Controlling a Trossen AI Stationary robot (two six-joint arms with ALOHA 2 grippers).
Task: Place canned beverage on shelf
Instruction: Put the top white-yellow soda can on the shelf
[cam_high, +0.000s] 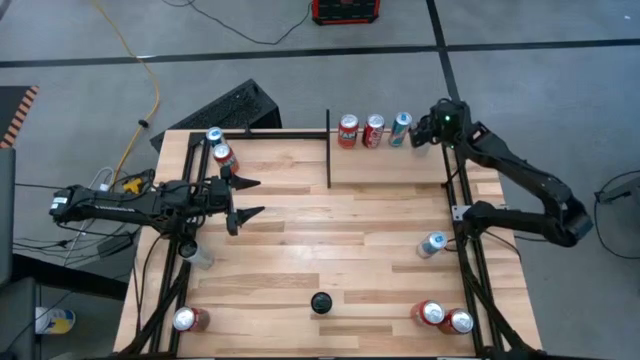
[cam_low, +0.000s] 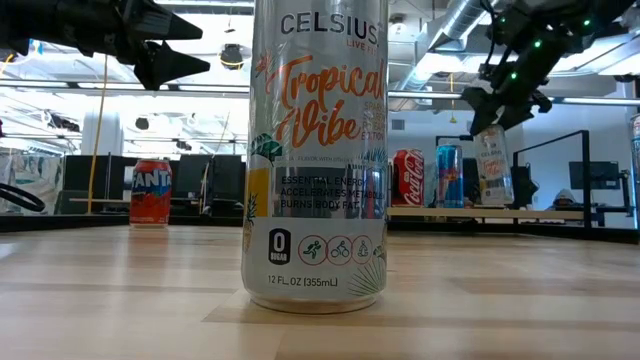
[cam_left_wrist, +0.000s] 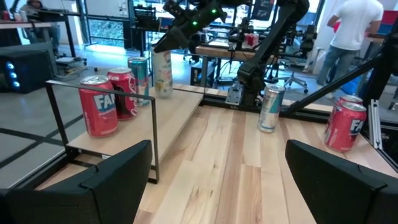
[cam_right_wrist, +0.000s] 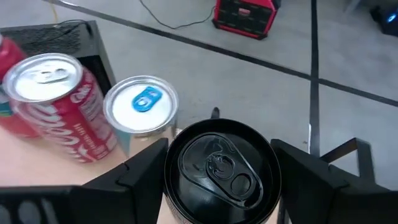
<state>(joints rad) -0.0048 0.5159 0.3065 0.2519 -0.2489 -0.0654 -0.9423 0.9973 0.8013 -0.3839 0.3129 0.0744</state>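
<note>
At the far right end of the shelf (cam_high: 385, 165), the right tool (cam_high: 424, 131) gripped a pale slim Celsius can (cam_left_wrist: 163, 73) with a black lid, one finger on each side of it. Its base showed just above the shelf's wood in the low view — whether it touched I could not tell. It stood upright, at the right end of a row on the light-wood bay: a Fanta can (cam_high: 348, 130) farthest left, then a Coca-Cola can (cam_high: 373, 130), then a blue-tabbed can (cam_high: 400, 127) just beside the gripped one. A thin black divider bar (cam_high: 328, 150) closed the bay on its left.

Out on the wooden surface (cam_high: 300, 250), the left tool (cam_high: 246, 198) hung above the left side with its fingers spread wide and nothing between them. Near it, by the left frame, stood a silver can (cam_high: 214, 136) and a red can (cam_high: 224, 156), and another red can (cam_high: 187, 319) stood at the near left corner. A slim silver can (cam_high: 432, 244) stood by the right frame, with two red cans (cam_high: 443, 317) at the near right corner. A Celsius Tropical Vibe can (cam_low: 316, 150) stood close to the low camera — it filled the middle of that view. Beyond the surface, a person (cam_left_wrist: 353, 31) in a white shirt stood in the room.
</note>
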